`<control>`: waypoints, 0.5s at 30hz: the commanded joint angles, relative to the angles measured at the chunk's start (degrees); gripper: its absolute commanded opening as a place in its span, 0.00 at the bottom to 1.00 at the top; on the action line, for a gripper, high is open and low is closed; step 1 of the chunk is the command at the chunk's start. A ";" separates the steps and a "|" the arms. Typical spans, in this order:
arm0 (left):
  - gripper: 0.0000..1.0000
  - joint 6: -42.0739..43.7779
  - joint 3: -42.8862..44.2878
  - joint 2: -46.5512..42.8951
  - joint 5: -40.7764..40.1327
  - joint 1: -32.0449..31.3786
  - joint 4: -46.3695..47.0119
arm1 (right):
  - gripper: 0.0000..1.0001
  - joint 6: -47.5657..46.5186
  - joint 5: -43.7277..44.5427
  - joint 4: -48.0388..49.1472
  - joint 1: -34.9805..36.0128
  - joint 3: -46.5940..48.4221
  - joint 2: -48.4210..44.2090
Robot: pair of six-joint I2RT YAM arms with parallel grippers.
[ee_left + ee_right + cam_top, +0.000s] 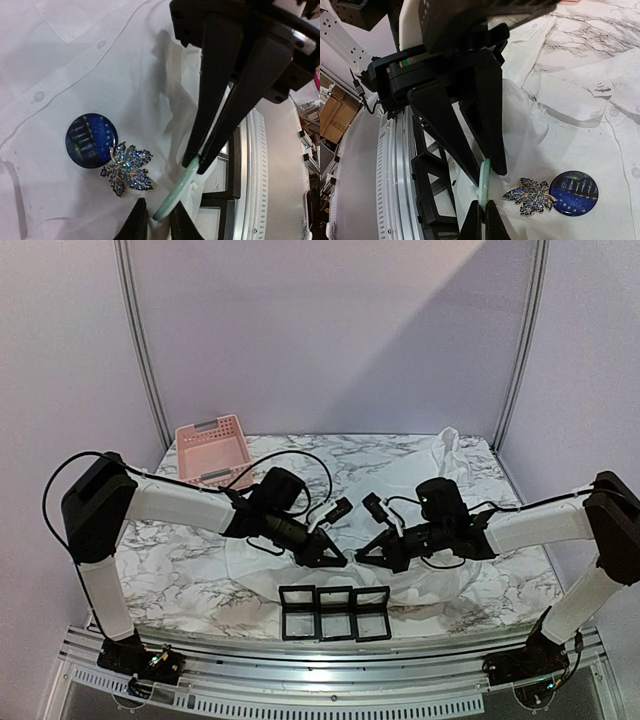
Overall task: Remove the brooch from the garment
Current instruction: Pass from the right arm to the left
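The garment [440,455] is a white wrinkled shirt spread across the marble table. A pale green round brooch [175,192] stands edge-on at a raised fold of the garment [100,65]. My left gripper [160,220] has its jaws still slightly open around the brooch's lower end, with a sliver of fabric beside one finger. My right gripper [484,220] is shut on the same green brooch [485,182] from the other side. In the top view the left gripper [335,558] and the right gripper [362,555] meet tip to tip over the shirt's front.
A blue jewelled leaf brooch [125,167] and a round dark blue badge [91,140] are pinned just beside the grip. A black three-compartment tray [335,612] sits at the near edge, right under the grippers. A pink basket [212,448] stands at the back left.
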 commanded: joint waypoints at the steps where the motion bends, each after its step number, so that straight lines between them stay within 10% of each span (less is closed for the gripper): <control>1: 0.18 0.83 1.13 0.94 0.04 -0.66 -1.04 | 0.00 -0.19 -2.75 -0.09 0.50 1.86 1.38; 15: 0.04 1.18 0.76 0.34 1.53 -0.79 -0.39 | 0.00 -0.35 -2.70 -0.61 0.44 2.05 2.00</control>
